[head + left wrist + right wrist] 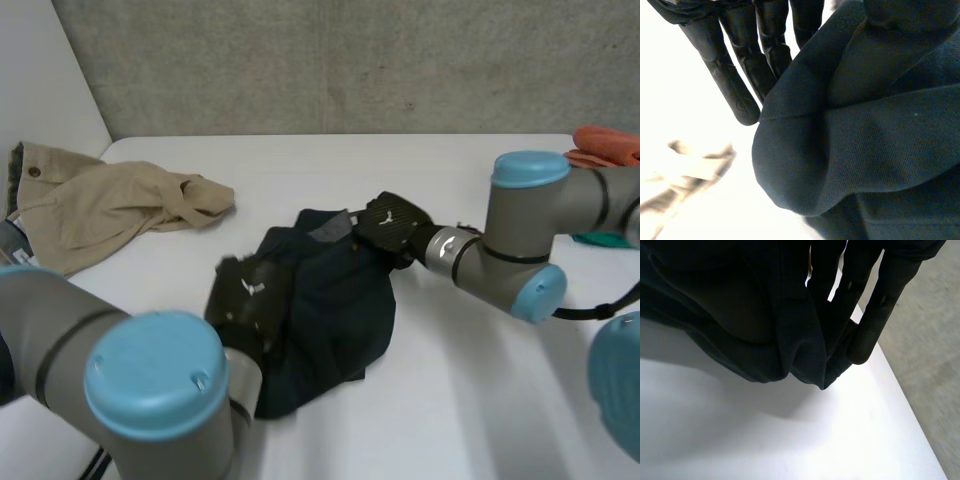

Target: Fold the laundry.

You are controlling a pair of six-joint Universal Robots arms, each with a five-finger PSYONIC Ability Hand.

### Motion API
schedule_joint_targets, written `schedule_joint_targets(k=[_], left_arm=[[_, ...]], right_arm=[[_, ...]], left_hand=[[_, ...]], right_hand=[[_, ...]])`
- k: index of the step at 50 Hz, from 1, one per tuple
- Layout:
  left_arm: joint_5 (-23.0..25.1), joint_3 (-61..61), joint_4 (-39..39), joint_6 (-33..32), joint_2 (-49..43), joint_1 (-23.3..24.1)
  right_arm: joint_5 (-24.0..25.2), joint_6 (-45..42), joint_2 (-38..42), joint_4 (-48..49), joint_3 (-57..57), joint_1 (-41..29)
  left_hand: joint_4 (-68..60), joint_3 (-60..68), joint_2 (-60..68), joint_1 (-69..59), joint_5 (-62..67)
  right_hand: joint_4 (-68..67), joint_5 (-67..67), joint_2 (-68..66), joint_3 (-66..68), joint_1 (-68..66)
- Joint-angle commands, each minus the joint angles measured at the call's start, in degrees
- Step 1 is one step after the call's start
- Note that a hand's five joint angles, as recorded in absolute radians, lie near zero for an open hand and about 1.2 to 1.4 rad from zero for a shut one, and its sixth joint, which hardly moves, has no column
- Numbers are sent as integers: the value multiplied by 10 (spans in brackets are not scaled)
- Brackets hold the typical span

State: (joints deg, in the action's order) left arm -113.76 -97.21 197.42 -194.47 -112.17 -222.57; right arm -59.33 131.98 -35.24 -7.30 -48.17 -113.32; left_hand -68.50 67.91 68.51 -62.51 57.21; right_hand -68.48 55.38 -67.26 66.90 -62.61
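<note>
While a beige garment [100, 205] lies crumpled well apart at the left of the worktop [450, 400], the left hand [245, 295] pinches a fold at the near left edge of the dark navy garment [330, 310], its straight fingers [735, 90] pressing cloth toward the thumb. Heaped mid-worktop, that garment looks soft, fairly thick and limp, so I judge it will sag and bunch unless taken by its edges or corners. The right hand [392, 225] pinches the far right corner in straight fingers [875, 315], the cloth hanging clear of the worktop there.
</note>
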Motion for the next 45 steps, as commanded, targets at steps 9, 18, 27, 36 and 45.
schedule_joint_targets(k=[9,18,27,36,45], left_arm=[[128,75,58,-180,-21,-96],[192,114,70,-193,-58,-96],[202,80,68,-191,-47,-103],[207,17,36,-190,92,-119],[223,40,-103,-153,156,-166]], right_arm=[[-99,6,-252,-100,-277,43],[-173,93,-380,-141,-438,32],[-135,115,-415,-144,-468,23],[-159,64,-420,-198,-353,33],[-162,33,-421,-188,-242,59]], left_hand=[[-115,121,115,-175,128],[-115,121,115,-175,128],[212,-206,-212,152,-199],[467,-461,-467,407,-454],[480,-474,-480,420,-467]], right_hand=[[-115,146,-127,131,-174],[-115,146,-127,131,-174],[585,-554,573,-569,526],[585,-554,573,-569,526],[585,-554,573,-569,526]])
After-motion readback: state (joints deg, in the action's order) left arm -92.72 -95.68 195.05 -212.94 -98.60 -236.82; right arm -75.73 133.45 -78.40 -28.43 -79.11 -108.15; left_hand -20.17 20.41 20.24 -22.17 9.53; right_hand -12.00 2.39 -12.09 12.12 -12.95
